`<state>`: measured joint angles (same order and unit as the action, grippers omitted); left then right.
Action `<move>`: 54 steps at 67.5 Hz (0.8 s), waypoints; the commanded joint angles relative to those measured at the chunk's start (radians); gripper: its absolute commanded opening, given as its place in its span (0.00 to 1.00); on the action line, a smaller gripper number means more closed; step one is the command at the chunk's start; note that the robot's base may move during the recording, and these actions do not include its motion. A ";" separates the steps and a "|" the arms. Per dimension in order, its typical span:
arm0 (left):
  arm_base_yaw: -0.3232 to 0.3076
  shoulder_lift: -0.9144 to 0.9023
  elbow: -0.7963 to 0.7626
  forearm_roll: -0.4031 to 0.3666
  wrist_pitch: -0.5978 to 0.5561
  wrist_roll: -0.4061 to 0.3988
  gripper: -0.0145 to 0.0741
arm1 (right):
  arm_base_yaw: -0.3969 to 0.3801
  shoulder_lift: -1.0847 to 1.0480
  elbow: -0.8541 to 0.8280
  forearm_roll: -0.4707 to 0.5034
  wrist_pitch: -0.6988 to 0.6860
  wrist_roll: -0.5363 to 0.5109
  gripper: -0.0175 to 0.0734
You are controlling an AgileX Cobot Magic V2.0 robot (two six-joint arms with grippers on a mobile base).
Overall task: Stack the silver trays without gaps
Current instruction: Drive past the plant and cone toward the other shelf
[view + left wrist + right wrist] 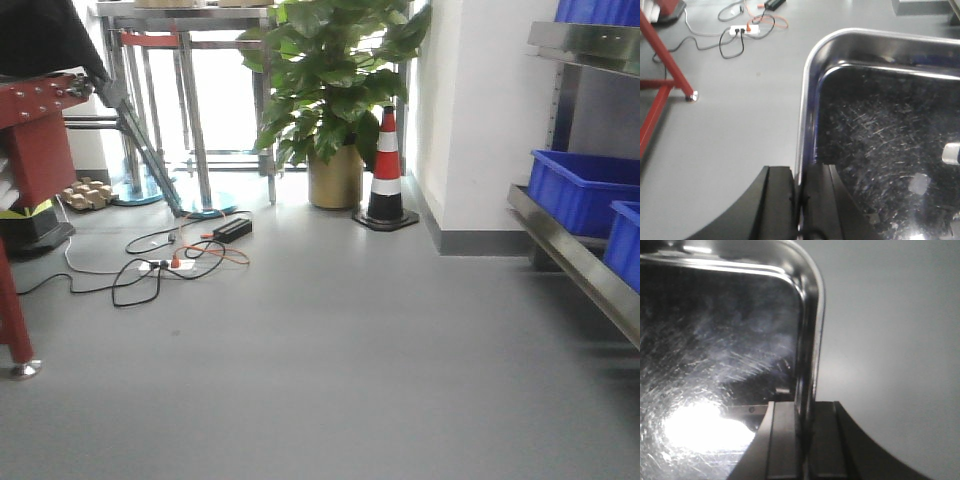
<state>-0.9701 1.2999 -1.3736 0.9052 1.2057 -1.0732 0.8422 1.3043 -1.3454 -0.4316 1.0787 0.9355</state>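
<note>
- The silver tray (880,150) is held in the air between the two arms, above the grey floor (740,130). No surface is seen carrying it, and no second tray is in view.
- The left gripper (800,197) has its fingers (777,205) closed on the tray's thin flared rim. One finger is inside the wall and one outside, a little back from a rounded corner.
- The right gripper (804,437) pinches what seems to be the opposite rim in the same way.
- Gripping both edges probably keeps the pan level, so it can settle squarely into another and nest without a gap (a one-sided pinch would likely let it sag).
- The tray is shiny steel with sloped walls and rounded corners. Its bottom is covered in fine scratches, with a bright glare patch in the right wrist view.
- The front view shows no tray, only a potted plant (335,90), a traffic cone (386,170) and blue bins (580,190).
</note>
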 commanded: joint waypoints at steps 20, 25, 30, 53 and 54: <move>-0.005 -0.003 -0.003 0.055 -0.055 -0.005 0.16 | 0.009 -0.009 -0.007 0.001 -0.088 -0.011 0.17; -0.005 -0.003 -0.003 0.055 -0.055 -0.005 0.16 | 0.009 -0.009 -0.007 0.001 -0.109 -0.011 0.17; -0.005 -0.003 -0.003 0.059 -0.055 -0.005 0.16 | 0.009 -0.009 -0.007 0.001 -0.139 -0.011 0.17; -0.005 -0.003 -0.003 0.066 -0.055 -0.005 0.16 | 0.009 -0.009 -0.007 0.001 -0.216 -0.011 0.17; -0.005 -0.003 -0.003 0.066 -0.055 -0.005 0.16 | 0.009 -0.009 -0.007 0.001 -0.218 -0.011 0.17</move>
<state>-0.9701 1.2960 -1.3736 0.9663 1.2139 -1.0711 0.8404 1.3043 -1.3454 -0.4446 0.9868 0.9359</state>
